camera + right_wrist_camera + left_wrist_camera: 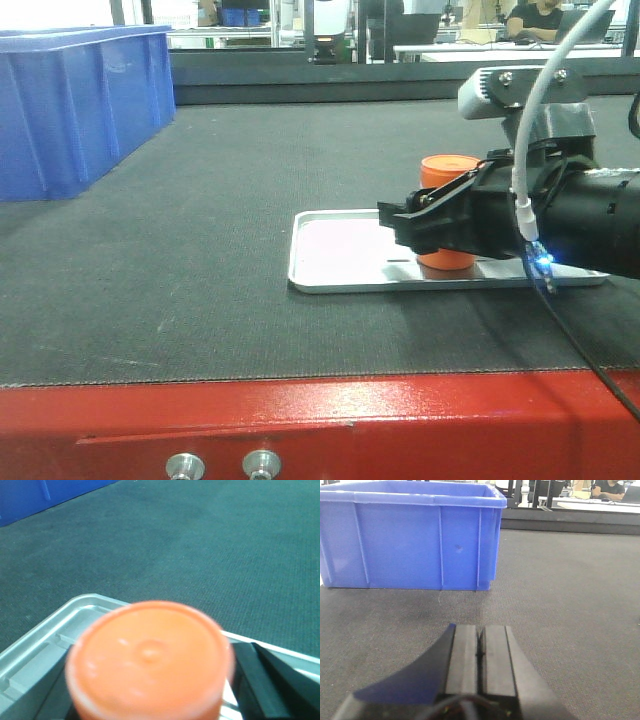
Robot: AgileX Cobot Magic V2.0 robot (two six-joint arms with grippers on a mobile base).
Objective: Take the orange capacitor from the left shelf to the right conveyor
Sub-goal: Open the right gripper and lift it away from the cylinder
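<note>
The orange capacitor (447,170) stands upright on a shallow silver tray (330,255) lying on the right conveyor (200,230), a dark textured belt with a red front edge (300,420). My right gripper (420,215) reaches in from the right, its black fingers on either side of the capacitor and shut on it. The right wrist view is filled by the capacitor's flat top (150,655), with a finger (250,670) on either side of it. My left gripper (480,640) hovers low over the belt, shut and holding nothing. The left shelf is out of view.
A large blue plastic bin (70,100) stands on the belt at the far left, straight ahead of the left gripper (410,540). Benches, screens and people sit far behind the belt. A cable (560,300) droops from the right arm toward the red edge.
</note>
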